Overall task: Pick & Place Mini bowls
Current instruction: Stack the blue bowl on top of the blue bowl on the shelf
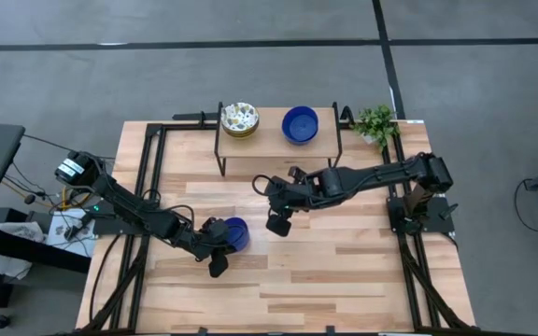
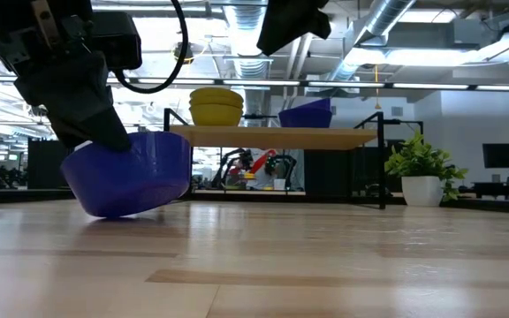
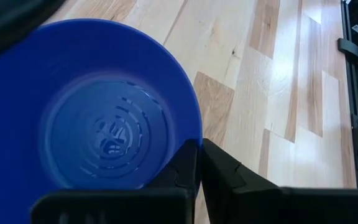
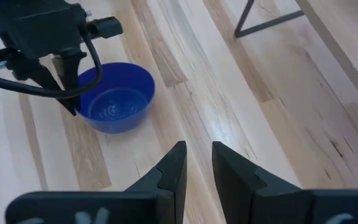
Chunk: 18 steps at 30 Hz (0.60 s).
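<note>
A glossy blue mini bowl is near the table's middle, in my left gripper, which is shut on its rim. In the low view this bowl is tilted, with its base at or just above the wood. My right gripper hovers a little to the right of that bowl, slightly open and holding nothing. On a small raised shelf at the far side sit a floral cream bowl, stacked on a yellow one, and a second blue bowl. My left gripper pinches the blue bowl's rim on the side toward the table's near-left, one finger inside the bowl and the other finger outside. The fingers come down from above at a slant. The bowl is tilted; whether its base touches the table I cannot tell.
A small green plant in a white pot stands at the far right corner beside the shelf. Black frame rails run along the table's left and right sides. Bare wood lies toward the near edge.
</note>
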Available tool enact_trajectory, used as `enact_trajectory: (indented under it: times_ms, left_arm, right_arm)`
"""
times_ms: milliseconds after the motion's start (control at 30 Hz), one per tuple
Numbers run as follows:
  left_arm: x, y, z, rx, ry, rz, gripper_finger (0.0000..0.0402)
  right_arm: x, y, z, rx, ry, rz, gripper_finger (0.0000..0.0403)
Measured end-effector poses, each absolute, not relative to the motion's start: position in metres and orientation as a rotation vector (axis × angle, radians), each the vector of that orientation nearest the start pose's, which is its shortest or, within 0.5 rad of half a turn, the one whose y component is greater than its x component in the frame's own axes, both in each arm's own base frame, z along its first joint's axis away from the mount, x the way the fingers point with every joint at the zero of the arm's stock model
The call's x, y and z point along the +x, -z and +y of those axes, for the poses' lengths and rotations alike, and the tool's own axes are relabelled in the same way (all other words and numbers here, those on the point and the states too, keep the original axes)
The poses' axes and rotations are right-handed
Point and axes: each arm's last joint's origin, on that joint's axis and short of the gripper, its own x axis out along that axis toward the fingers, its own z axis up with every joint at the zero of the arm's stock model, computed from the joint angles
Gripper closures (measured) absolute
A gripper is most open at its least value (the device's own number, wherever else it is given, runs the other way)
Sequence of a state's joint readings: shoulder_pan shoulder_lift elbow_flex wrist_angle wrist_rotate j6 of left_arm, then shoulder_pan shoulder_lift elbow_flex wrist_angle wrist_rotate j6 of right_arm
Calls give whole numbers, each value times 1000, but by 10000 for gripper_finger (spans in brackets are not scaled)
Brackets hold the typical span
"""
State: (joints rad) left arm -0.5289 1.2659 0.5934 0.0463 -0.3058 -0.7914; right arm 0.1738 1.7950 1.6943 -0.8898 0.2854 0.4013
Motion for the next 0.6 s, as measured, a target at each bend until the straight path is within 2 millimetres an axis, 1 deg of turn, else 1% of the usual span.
enact_trajectory:
  times_ms: [300,600]
  left_arm:
    - [218,-194,-117,-513,-22,616,392]
    - [218,-194,-117,-515,-20,612,392]
  right_arm:
    - [376,-317,67,121,261,915,336]
    - [376,-317,66,122,262,915,336]
